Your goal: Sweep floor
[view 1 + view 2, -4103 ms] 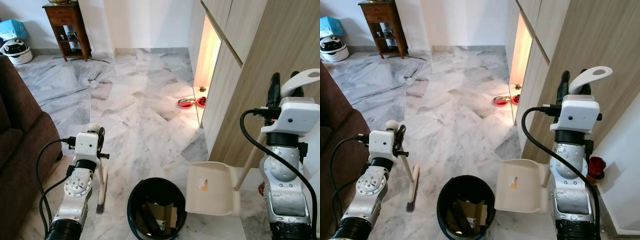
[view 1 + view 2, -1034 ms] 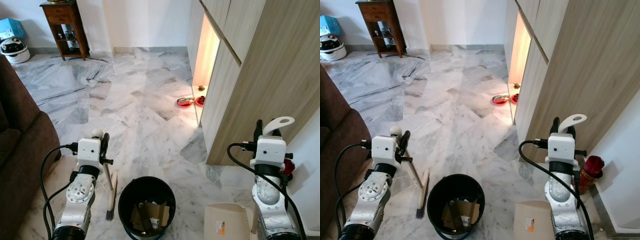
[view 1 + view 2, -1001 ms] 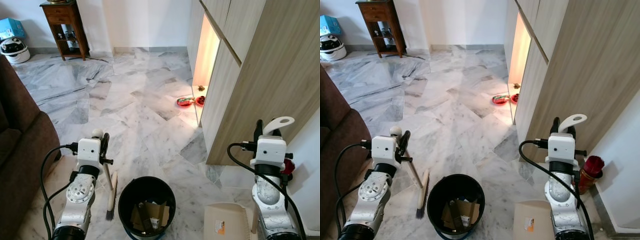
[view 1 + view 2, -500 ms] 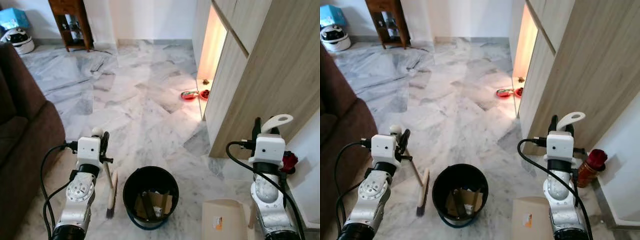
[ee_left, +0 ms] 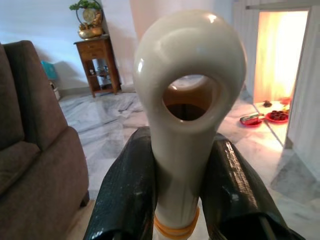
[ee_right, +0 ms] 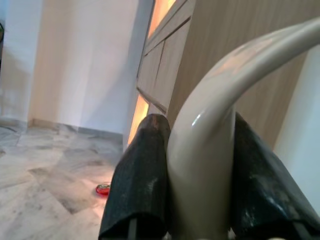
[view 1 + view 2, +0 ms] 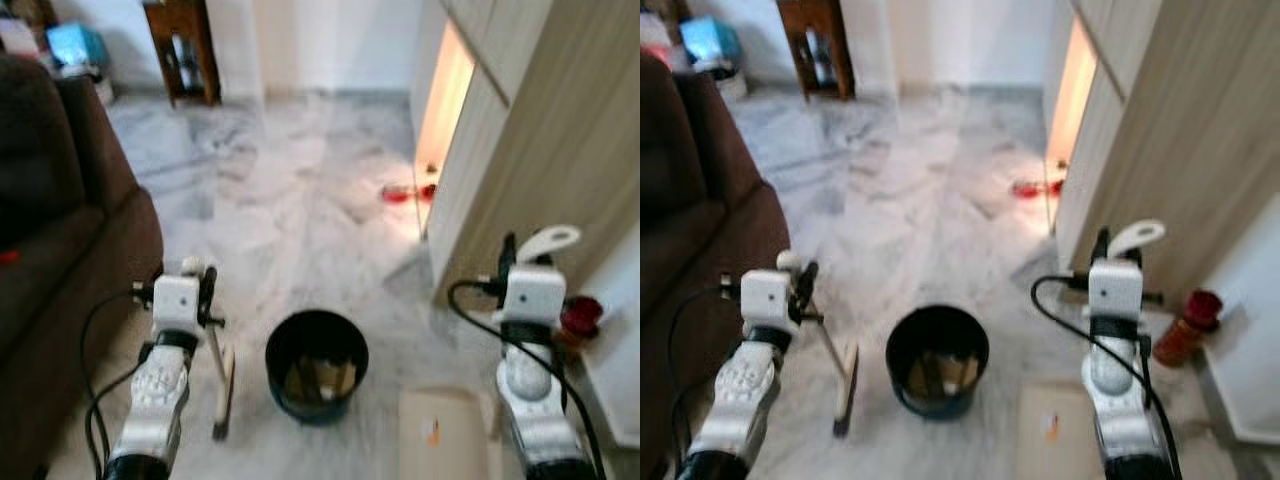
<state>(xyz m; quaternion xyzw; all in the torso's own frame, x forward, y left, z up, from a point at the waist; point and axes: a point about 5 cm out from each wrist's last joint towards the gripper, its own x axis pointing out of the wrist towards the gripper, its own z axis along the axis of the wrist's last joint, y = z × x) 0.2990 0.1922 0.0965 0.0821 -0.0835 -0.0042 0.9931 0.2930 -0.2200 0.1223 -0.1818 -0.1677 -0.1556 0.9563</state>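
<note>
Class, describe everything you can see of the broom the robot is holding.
The broom looks like cream plastic. Its slim handle slants down to a flat head whose dark bristles rest on the marble floor, left of the black bin. The handle's looped top, with a hanging hole, is clamped in the left gripper.

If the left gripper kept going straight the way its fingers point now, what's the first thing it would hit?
Probably nothing near. The left gripper, shut on the broom handle, points across bare marble floor towards the wooden side table by the far wall; the sofa sits off to one side. Depth is uncertain.
</note>
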